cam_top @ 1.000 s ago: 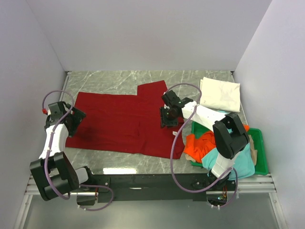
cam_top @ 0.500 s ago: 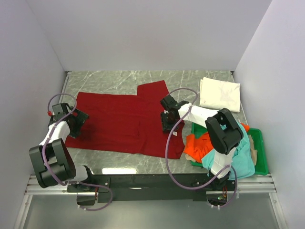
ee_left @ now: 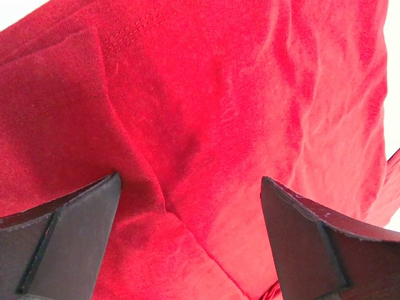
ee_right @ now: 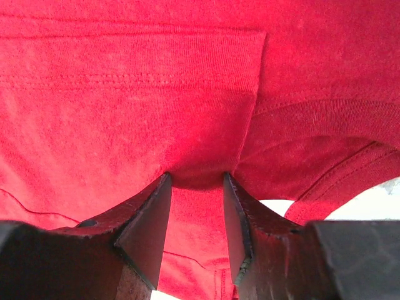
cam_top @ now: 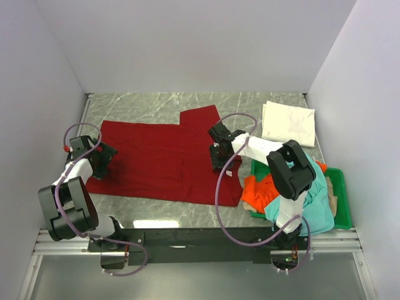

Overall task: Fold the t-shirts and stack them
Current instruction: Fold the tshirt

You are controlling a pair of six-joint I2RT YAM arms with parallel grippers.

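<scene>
The dark red t-shirt (cam_top: 156, 156) lies spread flat on the table (cam_top: 156, 106), to the left of the green tray (cam_top: 340, 187), and its nearest edge reaches almost to the tray. The white t-shirt (cam_top: 289, 123) rests folded just behind the tray, while the orange t-shirt (cam_top: 257, 192) and the teal t-shirt (cam_top: 309, 212) are heaped loosely over the tray's near-left part.

The right gripper (cam_top: 219, 156) is down on the red cloth at the side close to the tray. In its wrist view the jaws are drawn narrow with a small ridge of fabric between them, but it is still part open and has not yet gripped the shirt near the collar seam. The left gripper (cam_top: 100, 161) is at the shirt's edge farthest from the tray, with its jaws spread wide and resting on the cloth, so nothing is clamped.

The cotton is light, soft and limp – it will sag and wrinkle when lifted, and one layer may slide over the other. I judge that the best hold is at the stitched hems and seams, where the cloth is thicker, with both edges taken evenly so that the fold comes straight.
</scene>
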